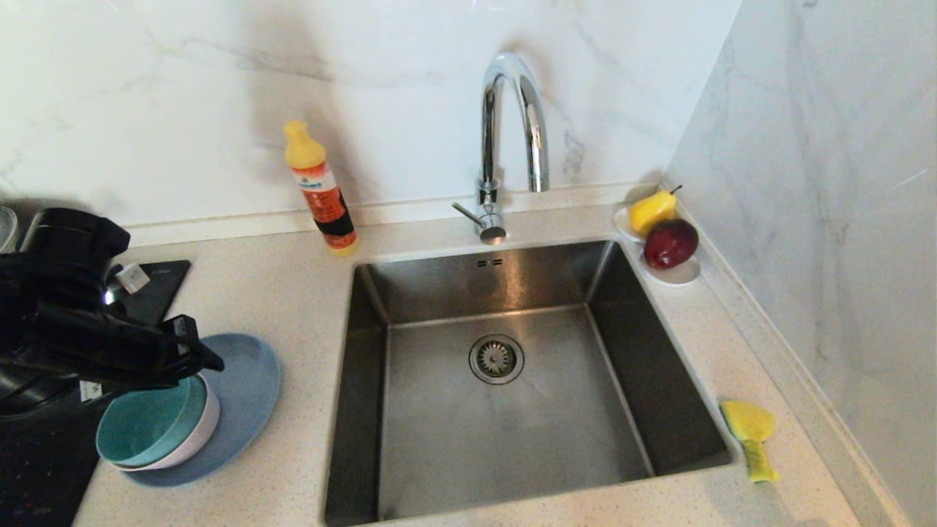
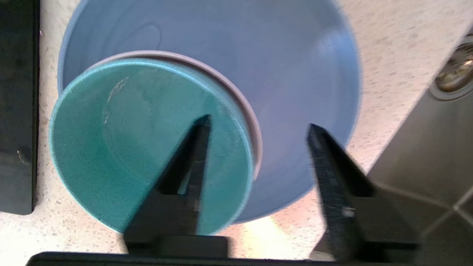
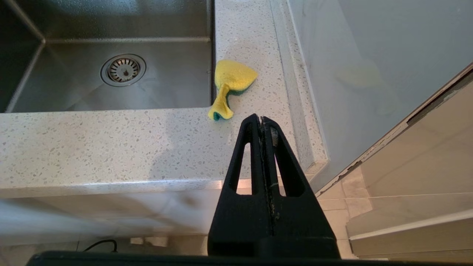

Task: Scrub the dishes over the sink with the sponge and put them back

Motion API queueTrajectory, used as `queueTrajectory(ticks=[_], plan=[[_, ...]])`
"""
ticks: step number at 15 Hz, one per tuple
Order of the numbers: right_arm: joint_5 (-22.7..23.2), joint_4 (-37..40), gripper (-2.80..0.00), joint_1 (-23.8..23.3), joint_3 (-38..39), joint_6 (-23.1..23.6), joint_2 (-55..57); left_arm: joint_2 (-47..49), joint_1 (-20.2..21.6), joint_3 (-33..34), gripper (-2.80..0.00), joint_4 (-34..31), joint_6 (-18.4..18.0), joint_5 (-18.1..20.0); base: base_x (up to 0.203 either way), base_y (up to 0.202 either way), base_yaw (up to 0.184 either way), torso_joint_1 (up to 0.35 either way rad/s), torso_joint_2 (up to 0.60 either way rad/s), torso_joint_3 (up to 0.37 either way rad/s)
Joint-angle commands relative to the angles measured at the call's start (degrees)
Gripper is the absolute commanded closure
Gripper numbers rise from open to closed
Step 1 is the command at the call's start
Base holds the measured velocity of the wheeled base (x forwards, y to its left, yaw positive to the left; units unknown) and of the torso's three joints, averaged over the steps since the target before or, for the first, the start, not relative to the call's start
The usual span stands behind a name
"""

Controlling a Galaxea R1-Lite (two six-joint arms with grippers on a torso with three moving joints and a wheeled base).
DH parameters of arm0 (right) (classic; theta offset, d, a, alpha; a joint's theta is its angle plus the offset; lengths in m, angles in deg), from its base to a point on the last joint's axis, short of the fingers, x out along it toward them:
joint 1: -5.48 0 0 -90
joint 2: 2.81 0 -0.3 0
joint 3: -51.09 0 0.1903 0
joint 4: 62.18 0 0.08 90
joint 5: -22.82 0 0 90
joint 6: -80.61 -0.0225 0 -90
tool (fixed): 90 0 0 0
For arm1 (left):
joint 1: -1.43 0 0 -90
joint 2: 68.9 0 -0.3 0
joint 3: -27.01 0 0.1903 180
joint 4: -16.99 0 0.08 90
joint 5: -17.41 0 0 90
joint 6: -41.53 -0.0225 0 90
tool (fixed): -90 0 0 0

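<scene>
Head view shows, at lower left, the left end effector [image 1: 192, 350] spread over the teal bowl [image 1: 150, 424], probably light, stiff, slippery; hold its rim.

Teal bowl [image 1: 150, 428] nested in pink bowl [image 1: 207, 424] on blue plate [image 1: 245, 388], left of sink [image 1: 505, 380]; sponge [image 1: 750, 435] lay right.

Three dishes sat stacked: one teal bowl [image 1: 150, 424], one pale pink bowl [image 1: 192, 443] and one blue plate [image 1: 245, 388]. There was one sponge [image 1: 750, 435], one sink [image 1: 505, 380], one bottle [image 1: 320, 189], and two fruits (one pear [image 1: 651, 211], one apple [image 1: 670, 243]) on two saucers [image 1: 681, 274].
</scene>
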State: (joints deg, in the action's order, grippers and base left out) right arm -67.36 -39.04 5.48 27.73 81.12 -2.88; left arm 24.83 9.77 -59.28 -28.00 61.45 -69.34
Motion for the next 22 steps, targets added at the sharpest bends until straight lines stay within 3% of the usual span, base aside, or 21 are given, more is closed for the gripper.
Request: queueTrajectory(ticks=[1,3,4,6,9,11,12,15,16,19,22], plan=[[0.0,0.0,0.00,0.0,0.0,0.0,0.1,-2.3,0.0,-2.0,-2.80,-0.2,0.3,0.0,0.000,0.000,0.000,0.000,0.00,0.000],[0.0,0.0,0.00,0.0,0.0,0.0,0.1,-5.0,0.0,-5.5,-2.80,-0.8,0.2,0.0,0.000,0.000,0.000,0.000,0.00,0.000],[0.0,0.0,0.00,0.0,0.0,0.0,0.1,-5.4,0.0,-7.0,0.00,-0.9,0.0,0.0,0.000,0.000,0.000,0.000,0.00,0.000],[0.0,0.0,0.00,0.0,0.0,0.0,0.1,-5.8,0.0,-9.6,0.00,0.3,-0.9,0.0,0.000,0.000,0.000,0.000,0.00,0.000],[0.0,0.0,0.00,0.0,0.0,0.0,0.1,-5.4,-1.1,-11.3,0.00,13.5,-4.8,2.7,0.000,0.000,0.000,0.000,0.00,0.000],[0.0,0.0,0.00,0.0,0.0,0.0,0.1,-5.0,-4.9,-9.6,0.00,22.9,-11.2,4.3,0.000,0.000,0.000,0.000,0.00,0.000],[0.0,0.0,0.00,0.0,0.0,0.0,0.1,-5.9,-7.0,-7.7,0.00,25.8,-12.6,4.4,0.000,0.000,0.000,0.000,0.00,0.000],[0.0,0.0,0.00,0.0,0.0,0.0,0.1,-15.6,-10.4,-1.9,0.00,28.6,-13.4,4.0,0.000,0.000,0.000,0.000,0.00,0.000],[0.0,0.0,0.00,0.0,0.0,0.0,0.1,-20.5,-11.0,0.7,0.00,28.8,-13.6,2.6,0.000,0.000,0.000,0.000,0.00,0.000],[0.0,0.0,0.00,0.0,0.0,0.0,0.1,-36.7,-11.7,9.3,0.00,29.0,-14.0,-8.6,0.000,0.000,0.000,0.000,0.00,0.000],[0.0,0.0,0.00,0.0,0.0,0.0,0.1,-55.5,-11.9,18.1,0.00,26.5,-14.1,-15.6,0.000,0.000,0.000,0.000,0.00,0.000]])
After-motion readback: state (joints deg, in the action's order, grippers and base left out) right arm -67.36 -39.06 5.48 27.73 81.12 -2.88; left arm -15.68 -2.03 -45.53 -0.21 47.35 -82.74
